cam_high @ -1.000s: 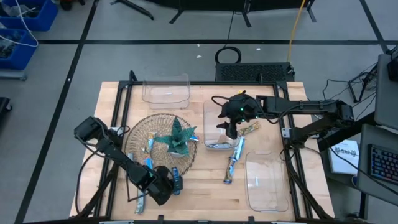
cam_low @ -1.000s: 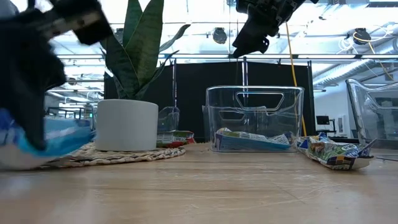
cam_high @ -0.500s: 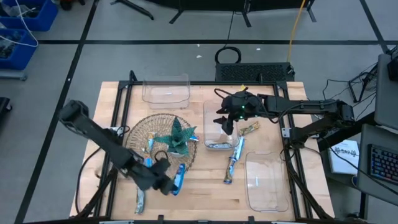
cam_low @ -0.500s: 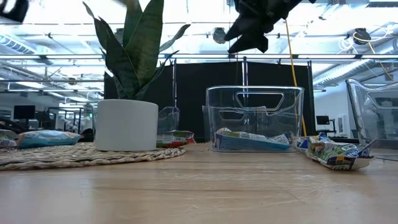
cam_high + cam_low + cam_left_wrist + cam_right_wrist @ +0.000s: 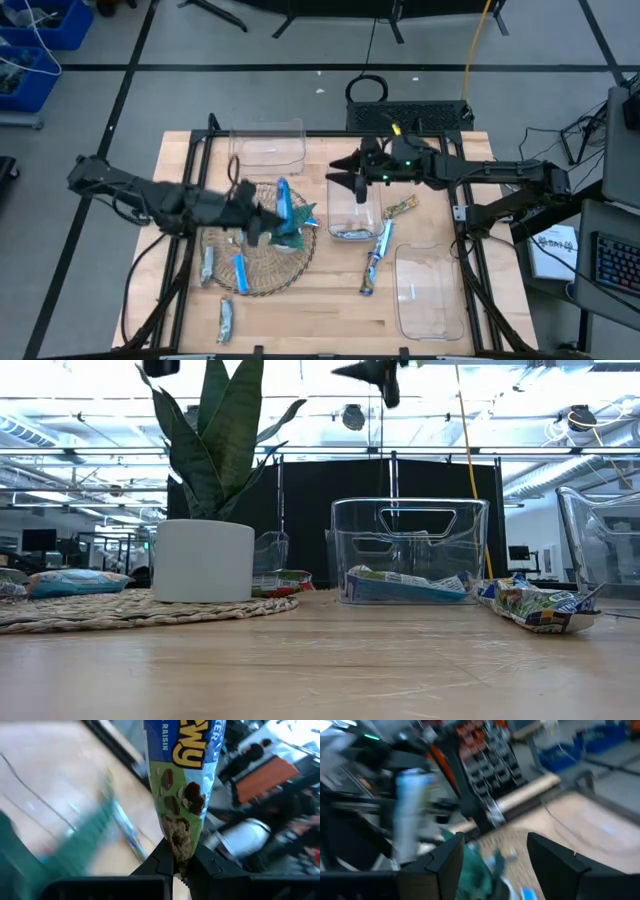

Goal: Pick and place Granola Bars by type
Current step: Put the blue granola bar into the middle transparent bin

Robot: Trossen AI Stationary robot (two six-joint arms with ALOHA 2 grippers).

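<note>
My left gripper [image 5: 266, 222] hangs over the round woven mat [image 5: 228, 205], shut on a blue and green granola bar [image 5: 283, 203] beside the teal plant [image 5: 290, 225]. Several more bars lie on the mat [image 5: 240, 272] [image 5: 207, 265], and one on the table near the front edge [image 5: 226, 320]. Others lie beside the middle clear bin [image 5: 375, 258] [image 5: 403, 207], and one lies inside it [image 5: 352, 234]. My right gripper [image 5: 345, 182] is open and raised above that bin [image 5: 340, 205]; it shows at the top of the low view [image 5: 375, 372]. My left gripper pinches the bar by one end of its wrapper [image 5: 176, 856] between its two fingertips [image 5: 161, 862]. The rest of the bar sticks out ahead of the fingers, roughly in line with them. It is lifted clear, above the mat and next to the plant.
A clear bin [image 5: 267, 145] stands at the far edge and another [image 5: 428, 290] at the near right. The potted plant [image 5: 205, 550] rises tall from the mat. Bare wood lies along the near edge [image 5: 320, 310].
My left gripper, shut on the bar, has risen from the table's near edge and swung toward the far edge, carrying the bar up over the mat to the plant. My right gripper has climbed above the middle bin and turned toward the table's left.
</note>
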